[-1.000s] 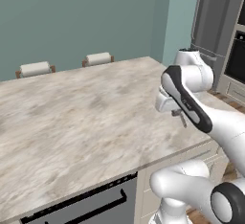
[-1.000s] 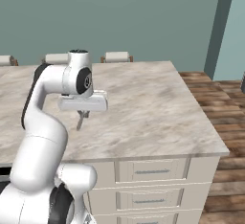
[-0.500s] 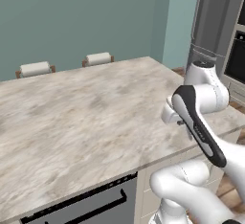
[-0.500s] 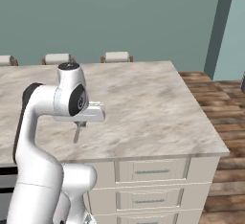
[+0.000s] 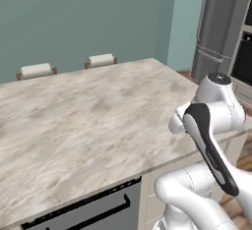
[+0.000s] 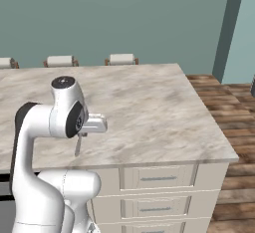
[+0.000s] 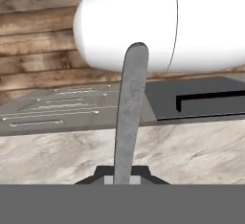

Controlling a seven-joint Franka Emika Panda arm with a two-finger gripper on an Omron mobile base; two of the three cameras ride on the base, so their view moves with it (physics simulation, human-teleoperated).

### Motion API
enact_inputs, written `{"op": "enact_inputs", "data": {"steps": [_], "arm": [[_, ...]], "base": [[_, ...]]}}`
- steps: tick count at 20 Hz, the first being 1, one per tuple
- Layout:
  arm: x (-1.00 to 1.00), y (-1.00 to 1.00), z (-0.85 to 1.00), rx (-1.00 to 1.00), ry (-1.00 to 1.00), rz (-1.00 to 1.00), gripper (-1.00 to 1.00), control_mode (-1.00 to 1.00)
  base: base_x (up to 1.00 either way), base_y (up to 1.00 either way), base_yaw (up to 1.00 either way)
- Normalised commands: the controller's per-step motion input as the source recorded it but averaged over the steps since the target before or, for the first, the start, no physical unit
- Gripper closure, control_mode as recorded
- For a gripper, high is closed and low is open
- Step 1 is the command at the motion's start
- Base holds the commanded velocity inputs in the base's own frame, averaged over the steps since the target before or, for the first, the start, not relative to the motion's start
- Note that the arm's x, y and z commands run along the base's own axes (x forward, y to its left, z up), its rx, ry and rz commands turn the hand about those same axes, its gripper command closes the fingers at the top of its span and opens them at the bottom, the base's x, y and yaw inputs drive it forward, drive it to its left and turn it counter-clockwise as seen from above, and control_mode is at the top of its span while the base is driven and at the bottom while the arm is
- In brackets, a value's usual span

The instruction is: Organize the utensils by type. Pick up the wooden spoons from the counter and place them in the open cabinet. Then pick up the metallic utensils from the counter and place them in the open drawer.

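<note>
My gripper (image 6: 79, 135) hangs over the near edge of the counter (image 6: 149, 102), shut on a slim grey metallic utensil (image 6: 77, 147) that points down from it. In the hand view the grey utensil (image 7: 129, 117) rises from between the fingertips of the gripper (image 7: 122, 176), across the marbled counter (image 7: 201, 153) and the robot's white body. The wide beige-grey counter (image 5: 88, 116) is bare in the left base view. The wooden spoons, the open cabinet and the open drawer are out of view.
Closed drawer fronts (image 6: 157, 178) sit under the counter's near edge. A dark oven front (image 5: 83, 214) is below the counter at the left. Two chair backs (image 5: 37, 70) (image 5: 101, 59) stand at the far side. A grey fridge (image 5: 221, 22) stands right. Wooden floor (image 6: 229, 107) lies beyond the counter's right end.
The arm has folded back and down toward the base. The hand has come from over the counter to its near edge, still shut on the grey utensil.
</note>
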Motion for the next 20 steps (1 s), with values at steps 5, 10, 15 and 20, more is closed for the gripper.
{"op": "enact_inputs", "data": {"steps": [5, 10, 15, 20], "arm": [[0.00, 0.00, 0.00, 0.00, 0.00, 0.00, 1.00, 1.00], [0.00, 0.00, 0.00, 0.00, 0.00, 0.00, 1.00, 1.00], [0.00, 0.00, 0.00, 0.00, 0.00, 0.00, 1.00, 1.00], [0.00, 0.00, 0.00, 0.00, 0.00, 0.00, 1.00, 1.00]], "base": [[-0.17, 0.00, 0.25], [-0.16, 0.00, 0.48], [-0.41, -0.02, 0.56], [-0.50, -0.01, 0.58]]}}
